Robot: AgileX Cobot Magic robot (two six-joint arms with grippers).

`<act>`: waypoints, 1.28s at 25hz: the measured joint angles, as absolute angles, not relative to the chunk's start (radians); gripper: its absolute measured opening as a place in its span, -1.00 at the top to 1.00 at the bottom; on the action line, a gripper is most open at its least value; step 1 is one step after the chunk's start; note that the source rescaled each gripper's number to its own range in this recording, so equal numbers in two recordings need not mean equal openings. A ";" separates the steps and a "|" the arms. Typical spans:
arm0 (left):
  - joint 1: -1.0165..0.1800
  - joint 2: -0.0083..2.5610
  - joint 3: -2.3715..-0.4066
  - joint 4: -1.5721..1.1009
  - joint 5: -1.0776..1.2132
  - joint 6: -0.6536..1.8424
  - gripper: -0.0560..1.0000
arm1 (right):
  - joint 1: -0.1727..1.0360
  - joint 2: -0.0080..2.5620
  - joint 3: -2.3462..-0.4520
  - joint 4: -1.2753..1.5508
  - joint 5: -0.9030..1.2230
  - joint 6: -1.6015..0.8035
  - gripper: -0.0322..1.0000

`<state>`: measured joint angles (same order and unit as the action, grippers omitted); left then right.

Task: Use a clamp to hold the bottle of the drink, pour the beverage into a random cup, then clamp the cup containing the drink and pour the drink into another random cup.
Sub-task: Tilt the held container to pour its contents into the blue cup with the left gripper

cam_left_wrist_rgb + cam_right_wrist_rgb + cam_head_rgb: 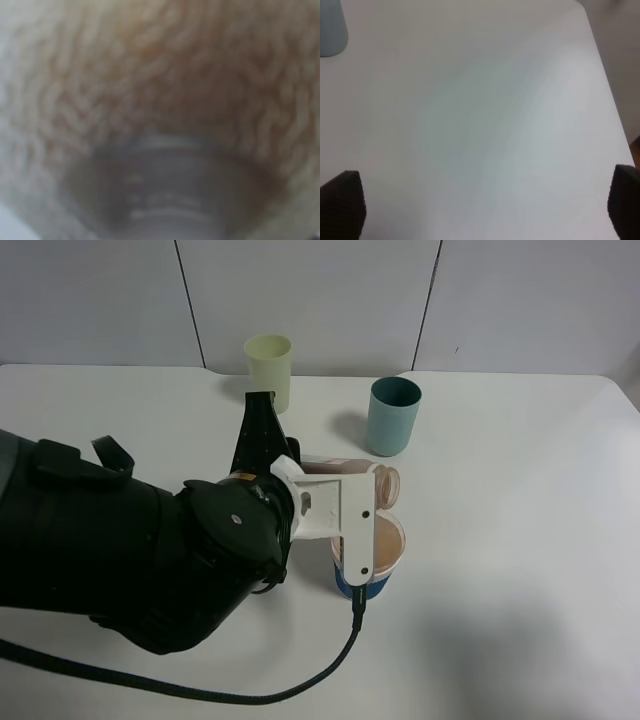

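- The left gripper (352,488), at the centre of the high view, is clamped on the bottle (383,482).
- The bottle lies tipped on its side, its open neck pointing right.
- The neck hangs just above the rim of the blue-banded cup (388,558), which stands below centre on the table (520,540). The cup's inside looks pale brown.
- The teal tumbler (393,416) stands upright above the cup in the frame, apart from it.
- The yellow tumbler (268,368) stands at upper centre-left, just beyond the arm.
- The left wrist view is filled by a blurred, brownish close-up of the bottle.
- The right gripper (482,212) is spread wide, with dark fingertips (342,205) at the lower corners and only bare table between them.
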<state>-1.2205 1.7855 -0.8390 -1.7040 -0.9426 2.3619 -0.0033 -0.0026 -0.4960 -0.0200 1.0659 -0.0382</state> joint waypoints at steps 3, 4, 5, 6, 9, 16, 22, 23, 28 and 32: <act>-1.221 1.791 -0.839 -1.705 -0.943 2.388 0.85 | -0.003 -0.003 -0.496 -0.020 1.066 -0.038 -0.80; -1.221 1.791 -0.839 -1.700 -0.945 2.390 0.85 | -0.003 -0.003 -0.496 -0.020 1.066 -0.038 -0.80; -1.221 1.791 -0.839 -1.696 -0.950 2.391 0.85 | -0.003 -0.003 -0.496 -0.020 1.066 -0.038 -0.80; -1.221 1.791 -0.839 -1.692 -0.954 2.393 0.85 | -0.003 -0.003 -0.496 -0.020 1.066 -0.038 -0.80; -1.212 1.791 -0.839 -1.686 -0.958 2.393 0.85 | -0.003 -0.003 -0.496 -0.020 1.066 -0.038 -0.80; -1.207 1.791 -0.839 -1.662 -0.967 2.393 0.86 | -0.003 -0.003 -0.496 -0.020 1.066 -0.038 -0.80; -1.182 1.791 -0.839 -1.640 -0.974 2.400 0.86 | -0.003 -0.003 -0.496 -0.020 1.066 -0.038 -0.80; -1.179 1.791 -0.839 -1.639 -0.975 2.402 0.86 | -0.003 -0.003 -0.496 -0.020 1.066 -0.038 -0.80; -1.179 1.791 -0.839 -1.633 -0.976 2.430 0.86 | -0.003 -0.003 -0.496 -0.020 1.066 -0.038 -0.80; -1.179 1.791 -0.839 -1.633 -0.978 2.441 0.86 | -0.003 -0.003 -0.496 -0.020 1.066 -0.038 -0.80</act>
